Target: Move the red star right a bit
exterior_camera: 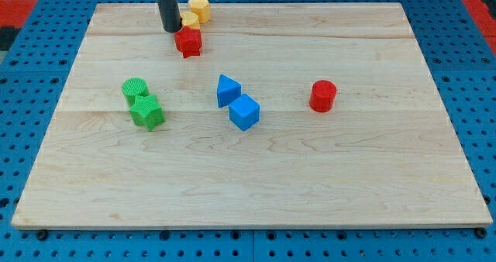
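**A:** Where's the red star (188, 42) sitting?

**B:** Near the top edge of the counter (248, 177), left of centre. Taking the star as landmark: my tip (170, 29) is just at its upper left, touching it or very nearly, I can't tell which. A yellow block (190, 20) lies right above the star, seemingly against it, and a second yellow block (201, 8) sits beyond that, up and to the right.

**B:** Everything else is well clear. Below-left of the star are the green cylinder (135, 88) and green star (147, 112); below-right are two blue blocks (228, 90) (244, 112); far to the lower right is the red cylinder (322, 95).

**A:** Any jaws to speak of?

**B:** None. The arm ends in a plain rod, so there's nothing to open, close or hold with. It only pushes.

**A:** How will the star behave?

**B:** I'd judge it small, rigid and light, sliding easily on smooth wood. Its points make it prone to spinning if pushed off-centre. The contact should be on its left face, level with its middle, pushing straight right. From the present upper-left spot, a push would likely drive it down-right, and the yellow block above might get dragged along.
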Robot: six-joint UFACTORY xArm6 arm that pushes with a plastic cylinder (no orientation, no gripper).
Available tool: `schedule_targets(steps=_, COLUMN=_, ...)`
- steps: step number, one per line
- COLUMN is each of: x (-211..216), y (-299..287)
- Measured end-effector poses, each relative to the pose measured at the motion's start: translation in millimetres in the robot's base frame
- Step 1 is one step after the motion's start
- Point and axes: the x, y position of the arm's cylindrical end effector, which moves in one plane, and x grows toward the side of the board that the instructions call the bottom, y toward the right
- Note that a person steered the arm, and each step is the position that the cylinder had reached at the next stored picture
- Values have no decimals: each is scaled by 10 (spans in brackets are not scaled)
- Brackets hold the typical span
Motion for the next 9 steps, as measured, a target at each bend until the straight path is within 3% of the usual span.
schedule_targets(steps=3, x=-13, y=116)
schedule_targets(steps=5, x=14, y=-339)
schedule_targets(steps=6, x=278, y=-325)
schedule_targets(steps=7, x=532, y=-242)
schedule_targets(steps=9, x=571, y=290)
